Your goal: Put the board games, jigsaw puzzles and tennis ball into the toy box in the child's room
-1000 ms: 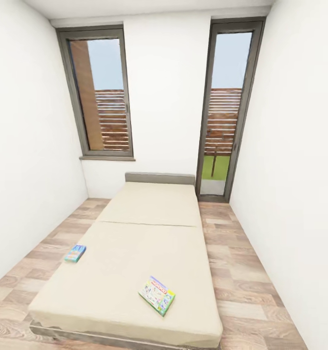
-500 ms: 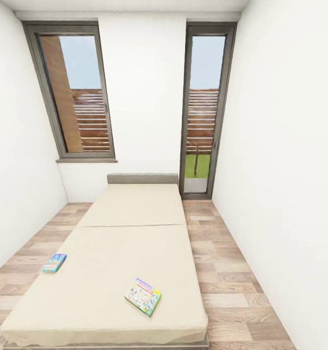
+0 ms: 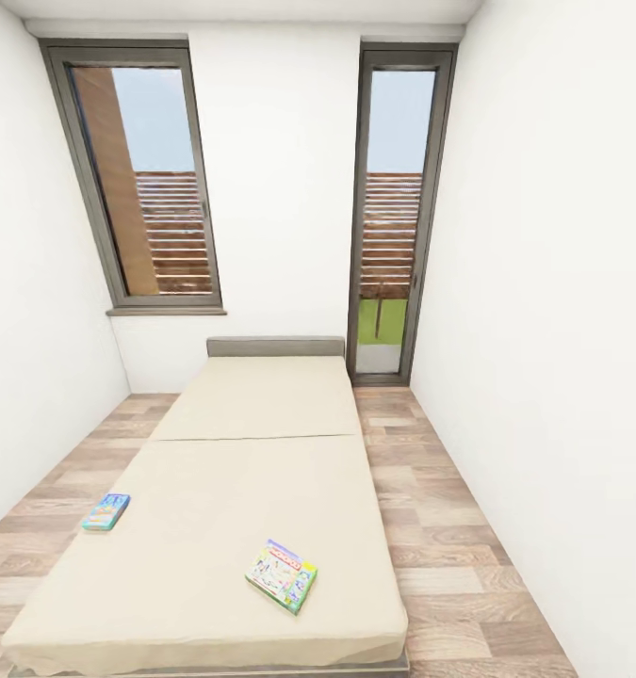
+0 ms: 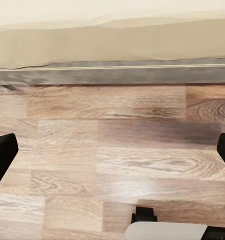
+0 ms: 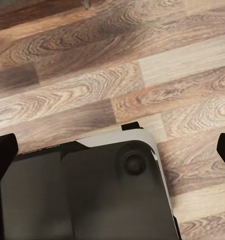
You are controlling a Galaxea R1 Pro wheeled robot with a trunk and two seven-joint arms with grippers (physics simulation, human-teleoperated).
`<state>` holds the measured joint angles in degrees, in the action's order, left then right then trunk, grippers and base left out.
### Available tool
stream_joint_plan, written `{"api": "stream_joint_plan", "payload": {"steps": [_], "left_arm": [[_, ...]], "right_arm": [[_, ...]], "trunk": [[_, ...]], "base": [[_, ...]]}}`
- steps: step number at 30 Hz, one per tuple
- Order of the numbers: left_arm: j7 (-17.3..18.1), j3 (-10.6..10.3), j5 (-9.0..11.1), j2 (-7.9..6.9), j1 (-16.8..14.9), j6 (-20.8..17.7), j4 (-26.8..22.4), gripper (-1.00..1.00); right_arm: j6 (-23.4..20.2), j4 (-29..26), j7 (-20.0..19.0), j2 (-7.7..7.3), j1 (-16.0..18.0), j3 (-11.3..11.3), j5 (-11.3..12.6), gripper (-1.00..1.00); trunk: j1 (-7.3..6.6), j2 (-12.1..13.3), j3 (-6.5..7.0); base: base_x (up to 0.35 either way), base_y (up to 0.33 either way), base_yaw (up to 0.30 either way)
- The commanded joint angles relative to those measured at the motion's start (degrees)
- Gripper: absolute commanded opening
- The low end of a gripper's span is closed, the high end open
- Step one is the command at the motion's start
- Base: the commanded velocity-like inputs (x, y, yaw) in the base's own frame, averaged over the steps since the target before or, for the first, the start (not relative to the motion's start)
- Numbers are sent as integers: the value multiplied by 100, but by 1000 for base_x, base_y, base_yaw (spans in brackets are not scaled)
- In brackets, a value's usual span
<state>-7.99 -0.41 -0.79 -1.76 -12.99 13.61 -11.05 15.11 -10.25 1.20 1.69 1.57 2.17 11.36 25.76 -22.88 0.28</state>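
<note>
Since the head view has swung and settled square on the bed [image 3: 261, 490], both games there now lie within approach. Green-edged board game [image 3: 282, 575]: near foot edge, long axis diagonal. Blue board game [image 3: 106, 510]: left edge, lengthwise. Left gripper [image 4: 112, 155], right gripper [image 5: 112, 150]: fingers apart, empty, over floor [image 4: 112, 125].

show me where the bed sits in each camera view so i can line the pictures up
Head view: the bed runs up the middle of the picture, its foot end nearest the camera.
Left wrist view: the bed's foot edge spans the picture, beyond a stretch of wood-plank floor.
Right wrist view: wood-plank floor and the robot's dark base.
Shared landmark: the wood-plank floor, seen in all three views.
</note>
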Motion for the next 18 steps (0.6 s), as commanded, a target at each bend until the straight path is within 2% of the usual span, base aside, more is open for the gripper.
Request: {"api": "stream_joint_plan", "payload": {"steps": [1,11,18], "left_arm": [[-19,-5,-8,0,-2,18,6,100],[-19,-6,-8,1,-2,18,6,100],[-19,-8,-5,2,-2,18,6,100]], "right_arm": [[23,3,-1,4,1,20,16,100],[16,-3,26,18,1,21,22,100],[23,-3,44,16,1,34,24,100]], "trunk": [[2,-4,-2],[2,-4,-2],[2,-4,-2]], "base": [[0,4,-1],[0,-7,0],[0,-172,0]]}}
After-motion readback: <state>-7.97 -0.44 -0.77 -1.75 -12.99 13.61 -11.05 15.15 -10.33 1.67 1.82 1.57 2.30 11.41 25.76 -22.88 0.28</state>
